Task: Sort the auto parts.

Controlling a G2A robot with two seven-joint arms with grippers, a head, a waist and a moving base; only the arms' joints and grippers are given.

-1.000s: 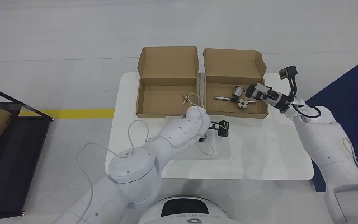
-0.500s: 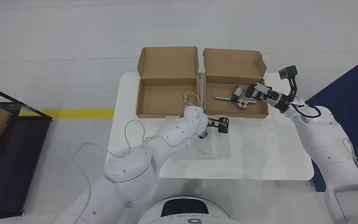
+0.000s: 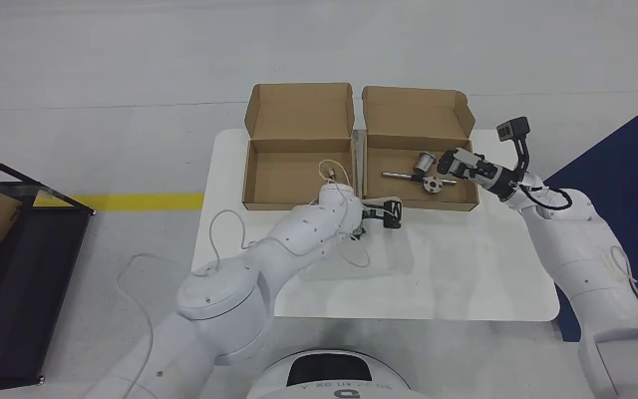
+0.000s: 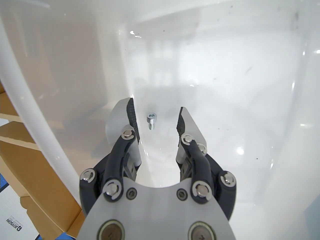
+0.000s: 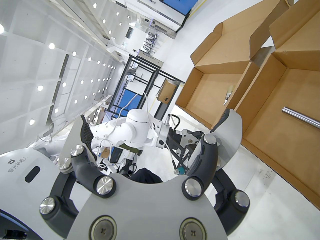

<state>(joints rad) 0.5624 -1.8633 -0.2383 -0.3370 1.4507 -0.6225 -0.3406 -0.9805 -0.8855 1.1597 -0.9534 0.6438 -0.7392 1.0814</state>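
Observation:
A small silver bolt (image 4: 151,121) lies in a clear plastic bin on the white table (image 3: 478,259), just in front of the two cardboard boxes. My left gripper (image 4: 155,116) hangs over it, open, with a fingertip on each side of the bolt and nothing held. In the top view the left gripper (image 3: 390,212) sits near the front wall of the right box (image 3: 419,204). My right gripper (image 3: 449,162) is open and empty above that box's right side. In the right box lie a steel shaft (image 3: 402,176), a round part (image 3: 432,184) and a short cylinder (image 3: 426,160).
The left box (image 3: 289,175) holds one small metal part (image 3: 330,177). Both boxes have their lids folded back. In the right wrist view the shaft (image 5: 300,118) and the left arm's gripper (image 5: 182,146) appear. A black rack (image 3: 30,269) stands left of the table.
My left gripper has moved across the table toward the boxes, and its arm swung with it. The right arm has kept still.

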